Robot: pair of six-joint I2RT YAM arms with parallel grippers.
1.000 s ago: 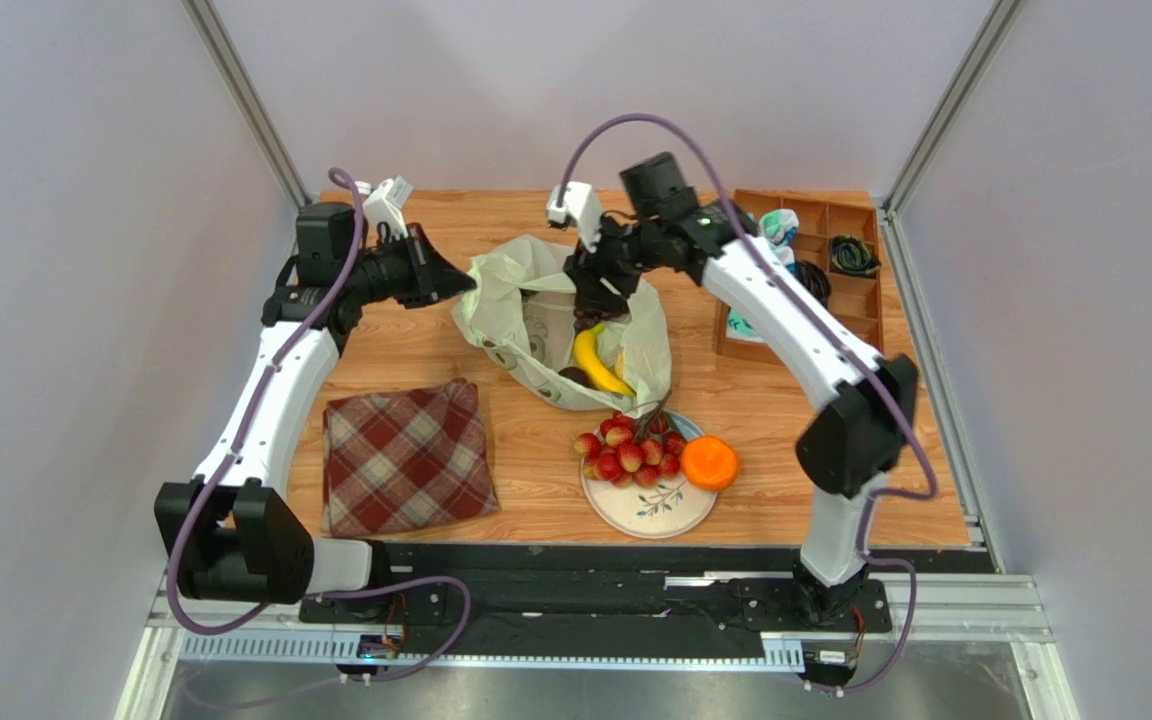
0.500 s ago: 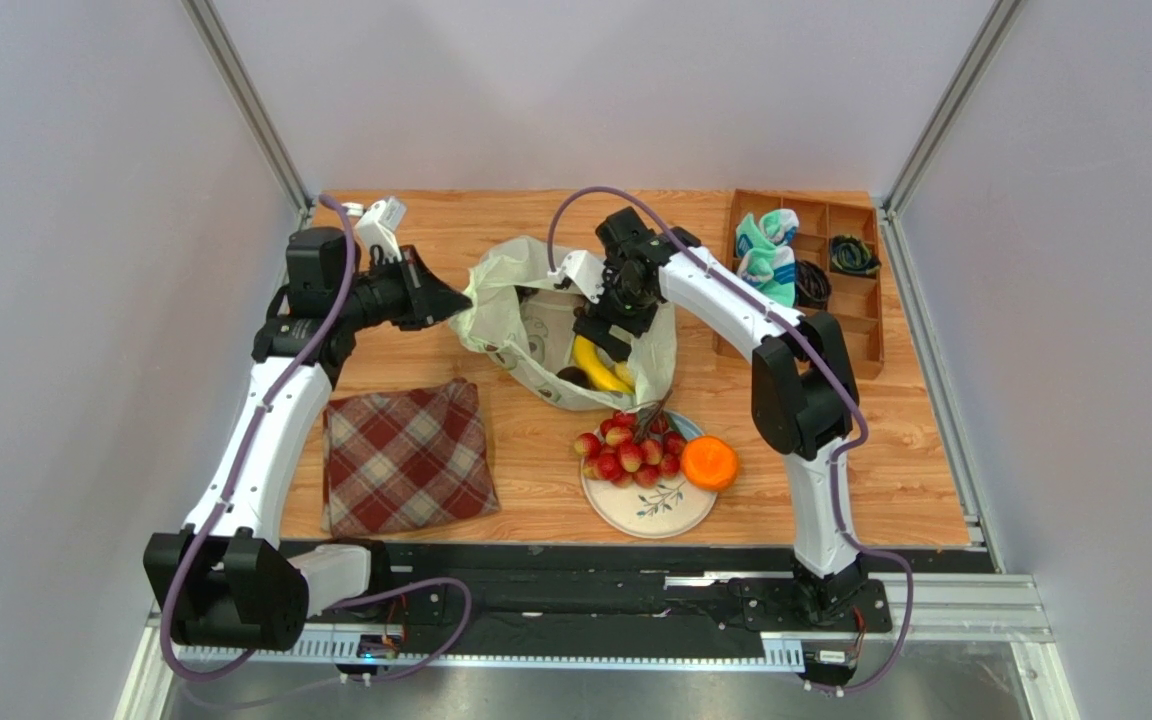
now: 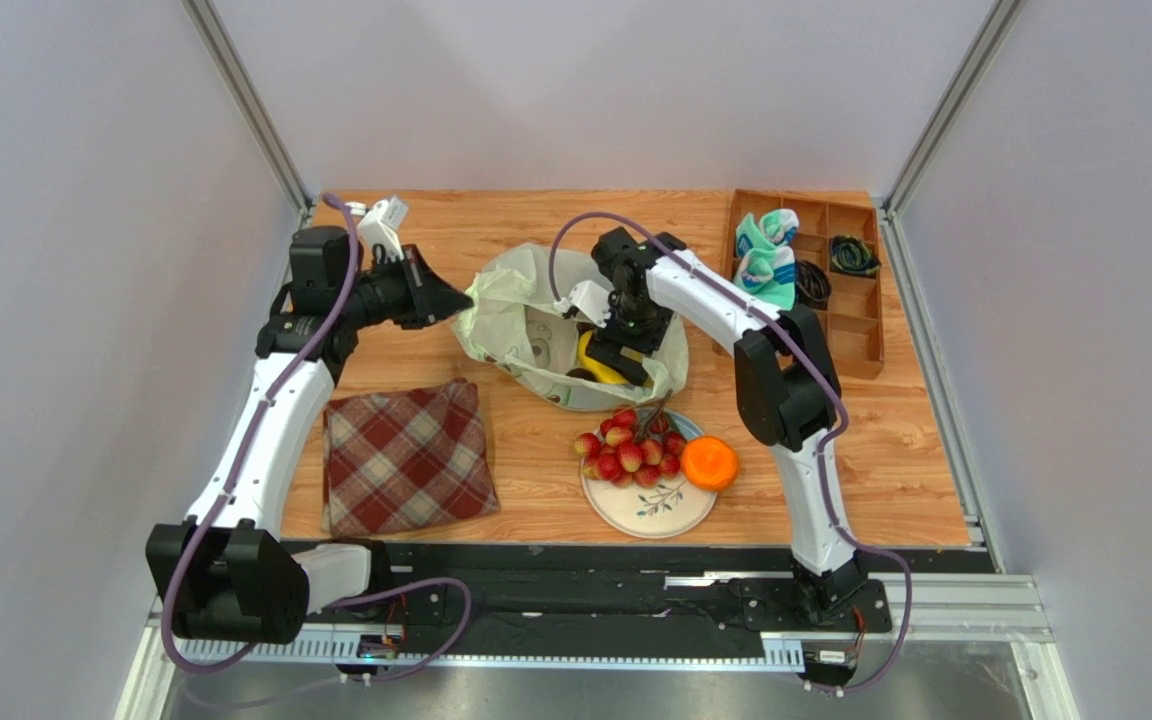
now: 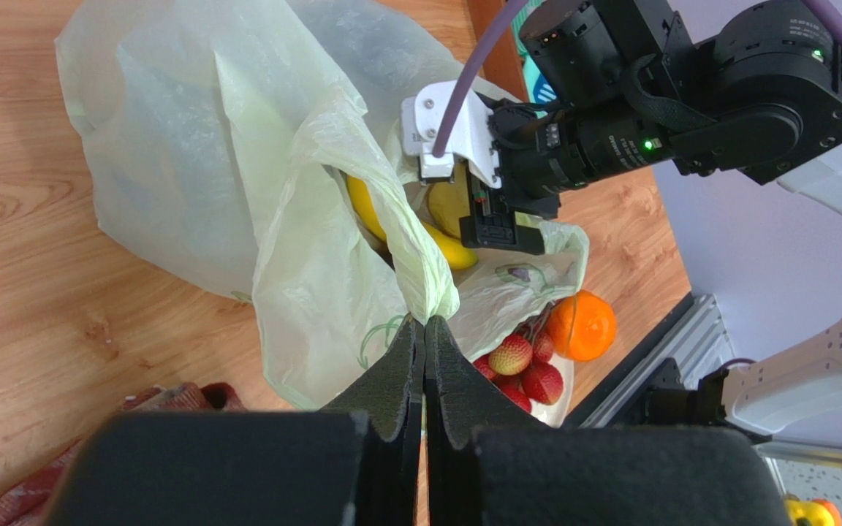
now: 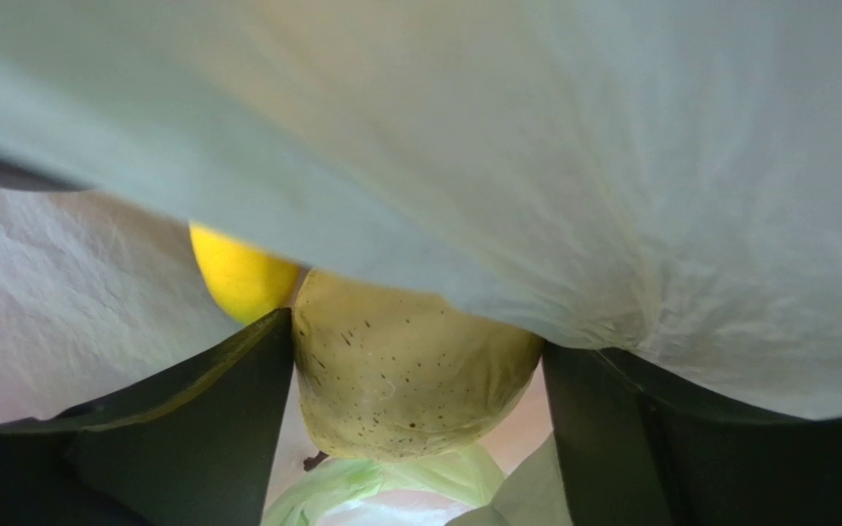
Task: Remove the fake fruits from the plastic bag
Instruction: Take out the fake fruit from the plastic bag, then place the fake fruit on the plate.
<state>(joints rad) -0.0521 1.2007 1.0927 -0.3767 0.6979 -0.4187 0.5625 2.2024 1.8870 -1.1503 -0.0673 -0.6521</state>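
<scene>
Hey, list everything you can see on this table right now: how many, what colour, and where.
plastic bag: one, pale cream-green, back middle of the table
banana: one, yellow, inside the bag
pear: one, speckled yellowish, inside the bag
red grape bunch: one, red, on the plate
orange: one, orange, plate's right edge
plate: one, white, patterned, front centre
cloth: one, red plaid, front left
tray: one, brown, back right, holding a teal-white item and dark cords
left gripper: black, shut on the bag's edge
right gripper: black, open inside the bag, fingers either side of the pear
</scene>
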